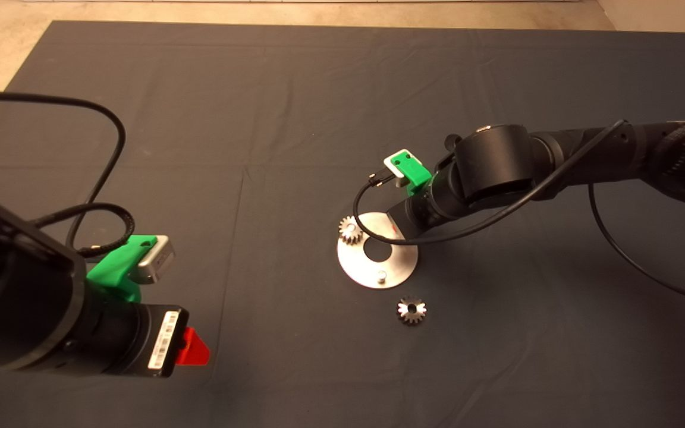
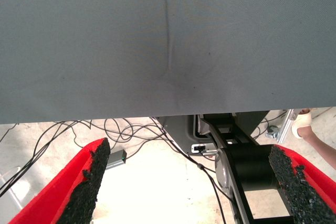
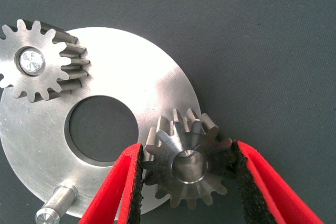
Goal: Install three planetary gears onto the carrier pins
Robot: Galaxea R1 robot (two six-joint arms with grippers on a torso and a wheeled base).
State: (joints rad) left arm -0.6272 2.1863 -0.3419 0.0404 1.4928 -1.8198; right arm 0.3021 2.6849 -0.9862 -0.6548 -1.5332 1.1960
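Gripping a planetary gear (image 3: 188, 162) over the disc (image 3: 131, 85), right fingers (image 3: 127, 182), head-view-hidden; left fingers (image 2: 89, 182) released.

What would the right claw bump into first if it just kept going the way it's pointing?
The right gripper, shut on a gear, points down at the round disc. Probably the gear would meet the disc or its pin first; depth is unclear.

it looked like a robot lab or test room. a big dark mat (image 1: 295, 89) lay over the table, w/ bare pale floor (image 1: 3, 41) past its edge. lots of loose black cables (image 2: 68, 132) & a small grey box lay on the floor under the table.
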